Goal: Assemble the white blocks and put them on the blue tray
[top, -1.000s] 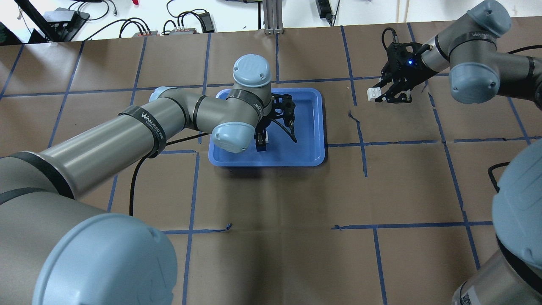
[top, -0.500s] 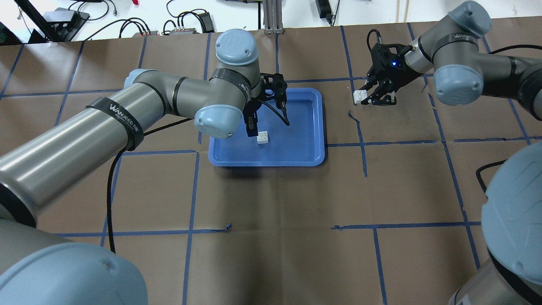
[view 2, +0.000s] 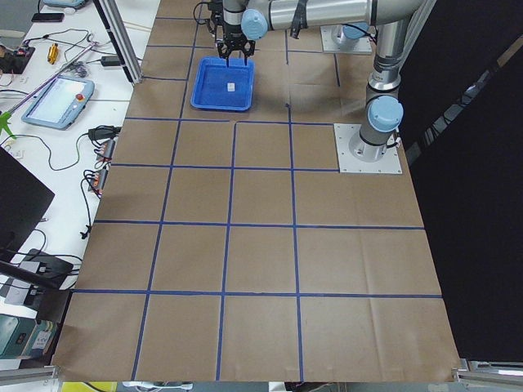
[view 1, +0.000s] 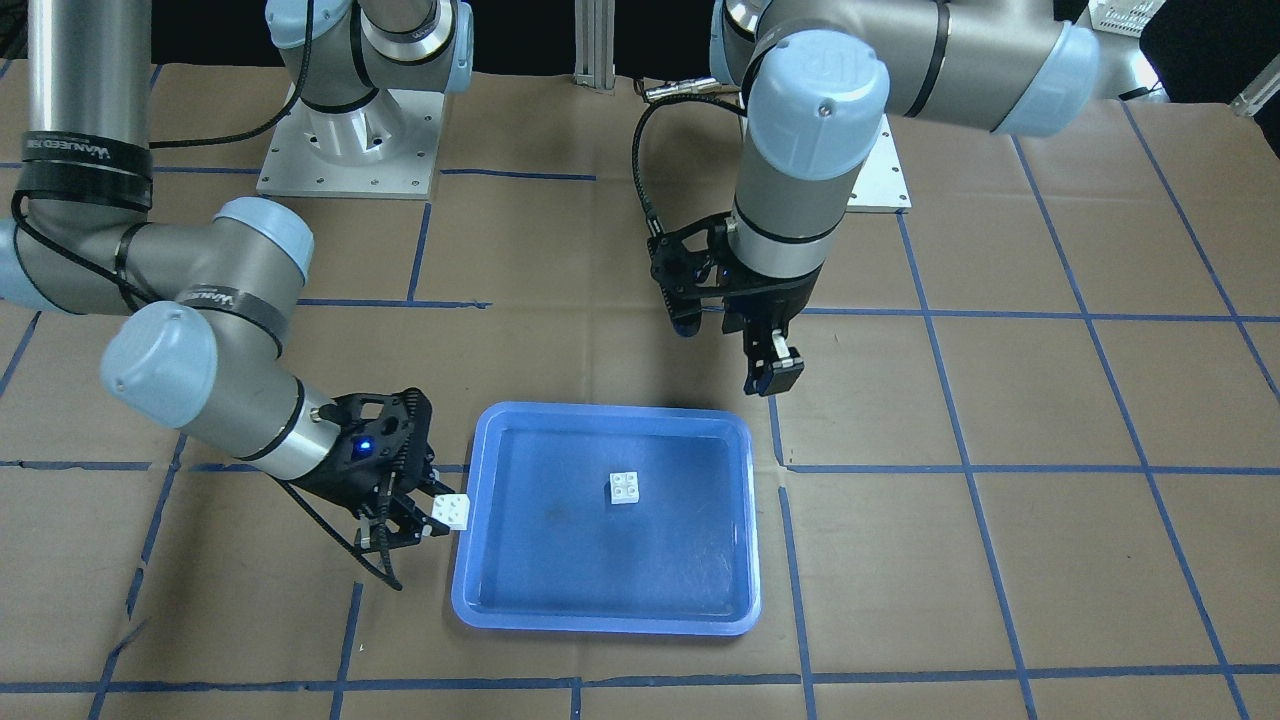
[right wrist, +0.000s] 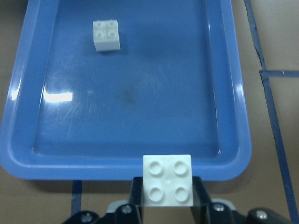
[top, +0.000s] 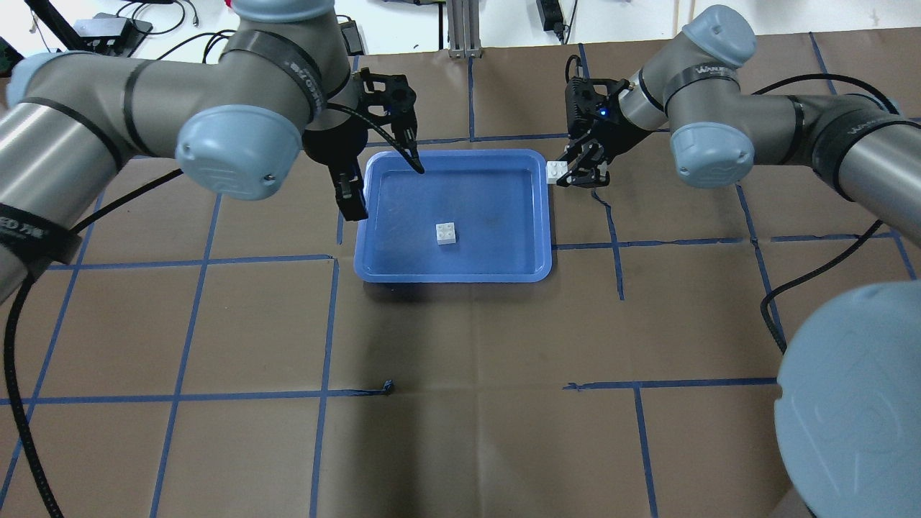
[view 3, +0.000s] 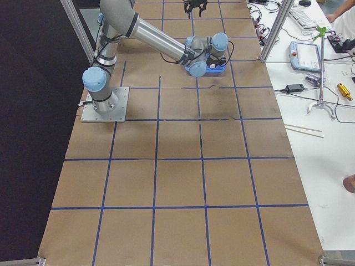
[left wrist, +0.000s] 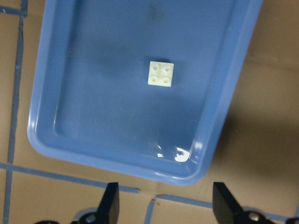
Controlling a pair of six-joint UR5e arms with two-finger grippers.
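Note:
The blue tray (top: 453, 273) lies at the middle of the table. One white block (top: 447, 234) sits studs up on the tray floor, free of both grippers; it also shows in the front view (view 1: 626, 487) and both wrist views (left wrist: 160, 74) (right wrist: 106, 35). My left gripper (top: 351, 196) is open and empty, raised just outside the tray's left rim (view 1: 772, 372). My right gripper (top: 570, 173) is shut on the second white block (top: 555, 171), held studs up at the tray's right rim (view 1: 455, 511) (right wrist: 167, 185).
The table is covered in brown paper with a blue tape grid (top: 619, 244). The left gripper's black cable (top: 403, 147) hangs over the tray's far left corner. Cables and power supplies (top: 309, 50) lie beyond the table's far edge.
My left gripper let go of its block on the tray, rose and moved left off the tray. My right gripper carried its block left to the tray's right rim.

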